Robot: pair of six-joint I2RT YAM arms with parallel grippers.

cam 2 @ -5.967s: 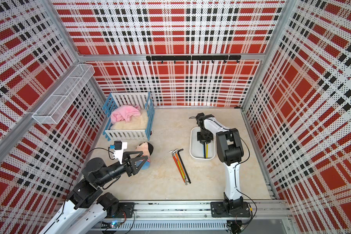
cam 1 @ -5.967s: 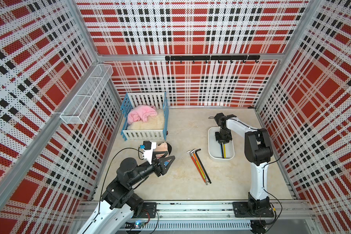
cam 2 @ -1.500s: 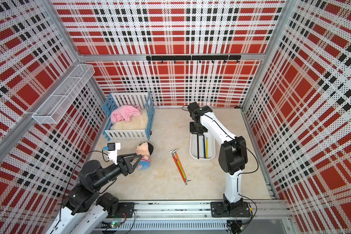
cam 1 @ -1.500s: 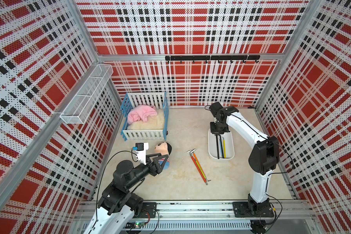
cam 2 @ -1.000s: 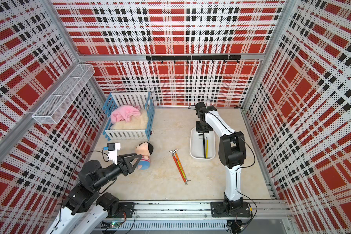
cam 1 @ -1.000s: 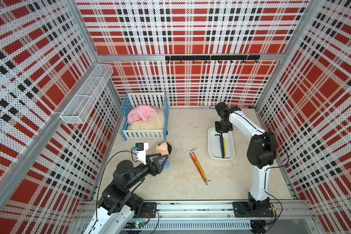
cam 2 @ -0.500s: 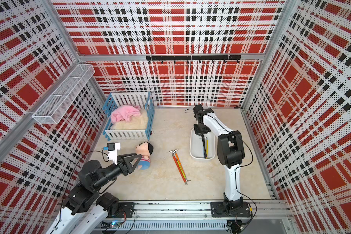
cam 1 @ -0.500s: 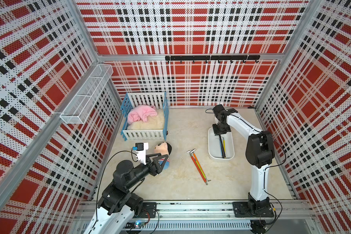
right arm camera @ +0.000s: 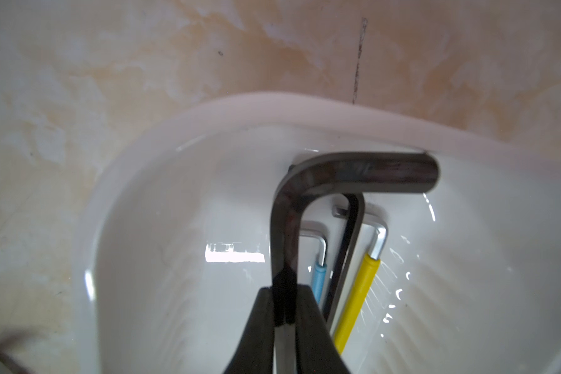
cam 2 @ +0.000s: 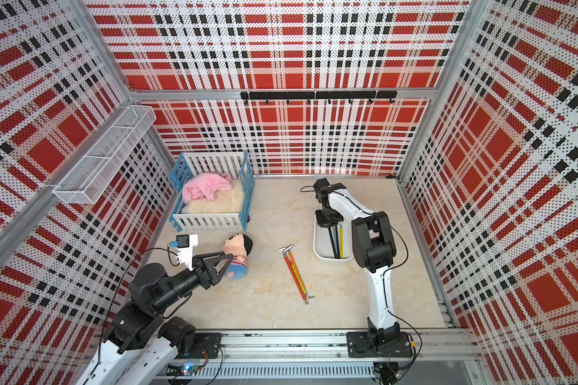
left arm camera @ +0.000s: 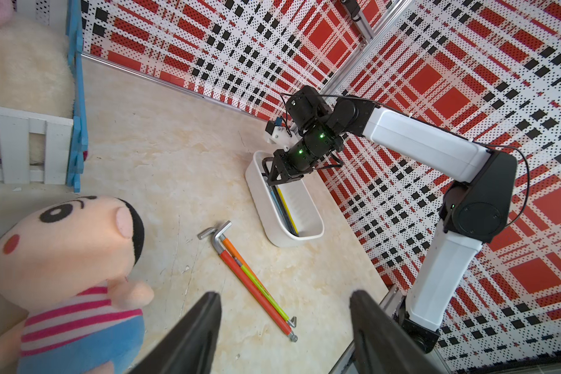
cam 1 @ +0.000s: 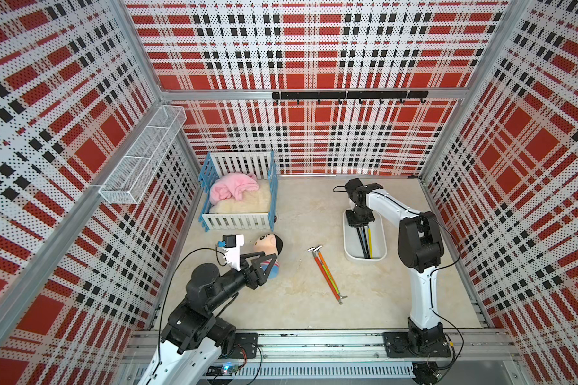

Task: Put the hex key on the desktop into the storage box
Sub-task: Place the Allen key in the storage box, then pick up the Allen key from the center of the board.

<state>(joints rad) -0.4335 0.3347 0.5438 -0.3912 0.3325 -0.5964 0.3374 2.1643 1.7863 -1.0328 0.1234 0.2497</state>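
The right claw (right arm camera: 285, 286) is squeezing tight on a big dark hex key (right arm camera: 353, 173). It is holding the key by its long part, and the bent end is sticking out in front of the claw. The claw is hanging low over the far end of the storage box (cam 1: 346, 243). The key is sitting inside the white walls, with its short end close to the rim. I cannot tell if it is touching the rim or the bottom.

Under it, three more keys are lying in the box. They are a blue hex key (right arm camera: 319, 278), a yellow hex key (right arm camera: 360, 291) and a thin black hex key (right arm camera: 350, 246) between them.

The box is resting on the table (cam 1: 297, 316), on the right arm's side. Three more hex keys (cam 1: 327, 275) with red, orange and yellow-green sleeves are lying side by side on the bare table. They are lying outside the box, between it and a plush doll (cam 1: 267, 245).

The left claw (left arm camera: 285, 293) is hanging in the air over the doll's body. Its two black fingers (left arm camera: 201, 327) are spread wide, and it is gripping nothing. The doll is lying face up in front of a blue and white crib (cam 1: 237, 221). A pink blanket (cam 1: 231, 191) is lying bunched up in the crib.
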